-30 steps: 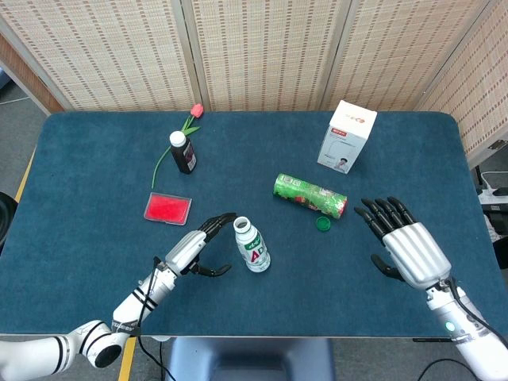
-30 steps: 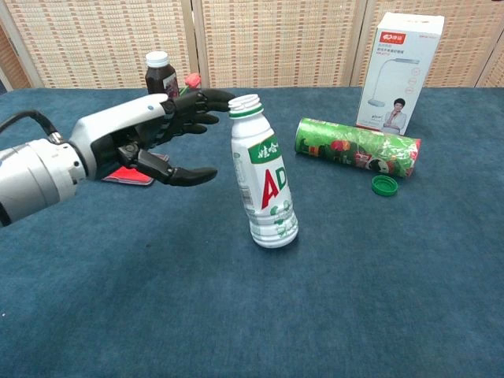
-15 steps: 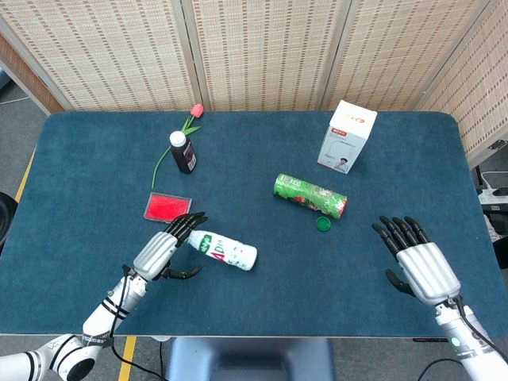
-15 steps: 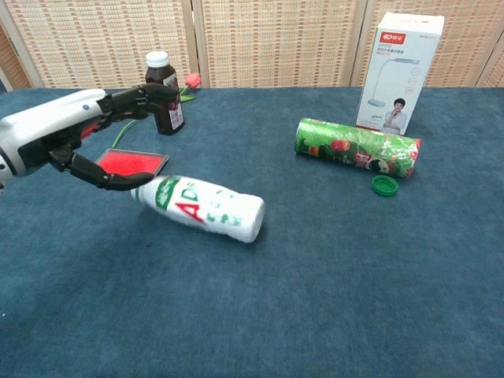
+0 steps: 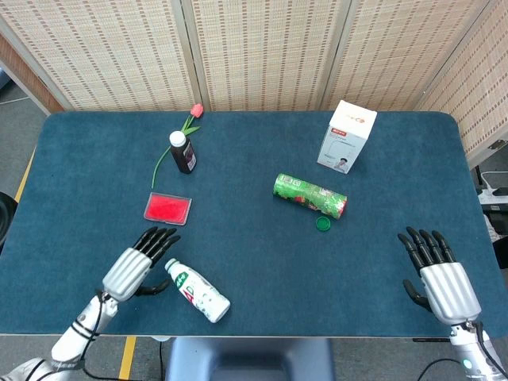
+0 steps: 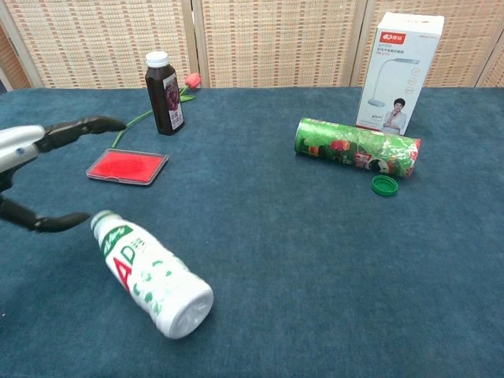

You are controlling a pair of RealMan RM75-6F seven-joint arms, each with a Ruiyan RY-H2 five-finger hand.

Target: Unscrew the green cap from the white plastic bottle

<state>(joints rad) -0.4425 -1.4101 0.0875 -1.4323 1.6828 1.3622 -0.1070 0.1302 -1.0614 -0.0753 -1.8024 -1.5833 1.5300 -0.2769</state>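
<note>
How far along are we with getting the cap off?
Done: the green cap lies on the table beside the green tube, off the white bottle. The bottle lies on its side, neck open. Left hand and right hand hold nothing. Nothing left.

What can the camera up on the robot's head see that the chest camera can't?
Only the head view shows the right hand, open at the table's near right edge, plus the floor around the table. Only the chest view shows the bottle's round bottom. Both show the left hand, the white plastic bottle lying on its side, the green cap, green can, white box, red tray and dark bottle.
</note>
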